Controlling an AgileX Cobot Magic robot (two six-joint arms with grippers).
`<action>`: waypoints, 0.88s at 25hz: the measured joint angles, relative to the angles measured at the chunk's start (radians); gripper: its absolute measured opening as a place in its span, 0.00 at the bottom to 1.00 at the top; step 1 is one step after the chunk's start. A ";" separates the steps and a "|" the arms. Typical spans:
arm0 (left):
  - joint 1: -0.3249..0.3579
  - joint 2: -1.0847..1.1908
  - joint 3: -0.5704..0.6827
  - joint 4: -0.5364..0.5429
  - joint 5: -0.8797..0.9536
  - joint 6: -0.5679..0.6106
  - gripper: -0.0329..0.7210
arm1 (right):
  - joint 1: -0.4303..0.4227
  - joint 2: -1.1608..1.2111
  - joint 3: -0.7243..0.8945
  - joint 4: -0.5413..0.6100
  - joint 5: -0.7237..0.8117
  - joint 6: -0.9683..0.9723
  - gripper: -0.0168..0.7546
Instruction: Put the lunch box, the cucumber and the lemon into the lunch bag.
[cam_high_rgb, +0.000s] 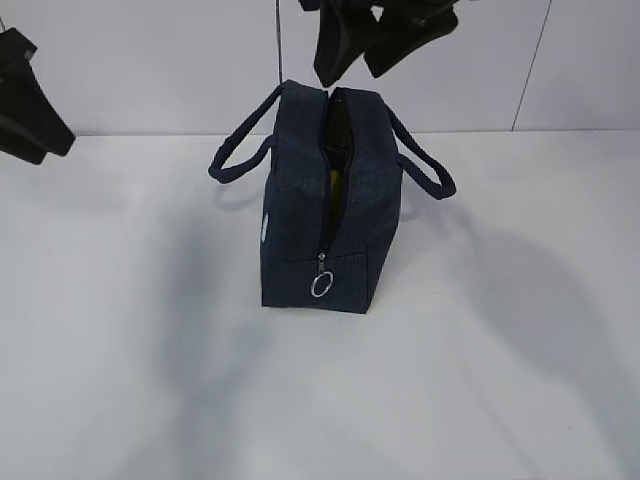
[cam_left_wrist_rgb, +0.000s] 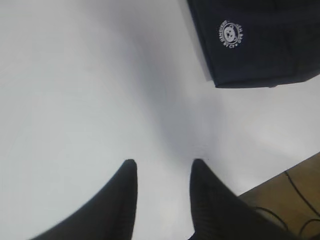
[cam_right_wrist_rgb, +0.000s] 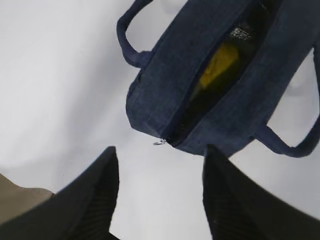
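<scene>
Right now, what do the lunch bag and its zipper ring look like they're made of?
Lunch bag: looks like woven fabric, dark navy, matte, with soft loop handles and a faint weave.
Zipper ring: probably metal, silvery and thin, catching light. Its finish is too small to judge further.

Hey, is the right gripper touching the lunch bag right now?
Apart. The right wrist view shows bare white table between the right gripper, its jaws open and empty, and the lunch bag.

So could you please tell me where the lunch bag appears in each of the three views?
Exterior view: lunch bag stands at centre, zipper end toward the camera.
Left wrist view: only its side with a round white logo, upper right corner.
Right wrist view: upper right, seen from above, unzipped.
Shared landmark: the white table.
</scene>
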 joint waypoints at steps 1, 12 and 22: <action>-0.011 -0.011 0.000 0.042 0.001 -0.021 0.36 | 0.007 -0.020 0.025 -0.021 0.000 0.000 0.54; -0.135 -0.145 0.000 0.221 0.017 -0.145 0.36 | 0.049 -0.371 0.561 -0.111 -0.306 0.061 0.54; -0.205 -0.244 0.000 0.228 0.024 -0.181 0.36 | 0.049 -0.709 1.123 -0.123 -0.825 0.063 0.54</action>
